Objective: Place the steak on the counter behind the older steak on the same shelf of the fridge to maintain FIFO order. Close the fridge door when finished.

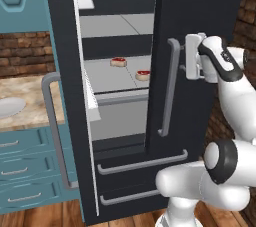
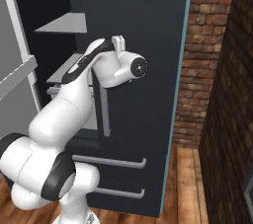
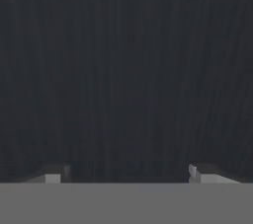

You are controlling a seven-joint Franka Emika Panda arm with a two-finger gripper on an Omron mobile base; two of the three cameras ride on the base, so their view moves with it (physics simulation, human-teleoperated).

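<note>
Both steaks sit on the fridge shelf; your tool is up against the right door.

You have the steak (image 1: 118, 62) lying further back on the light-grey shelf (image 1: 107, 78), and the older steak (image 1: 143, 75) nearer the front edge and a little to the right, the two apart, which looks like the FIFO order the task wants: older meat in front where it gets taken first. The fridge (image 1: 200, 1) has its left door swung wide open, so the closing step is judged not yet done. Your tool (image 1: 192, 57) is outside the compartment, to the right of both steaks, just beside the right door's vertical handle (image 1: 171, 88) and facing the dark door panel. Its fingers (image 3: 53, 175) stand spread apart and hold nothing. The counter (image 1: 30, 96) lies to the left, beyond the open door.
</note>
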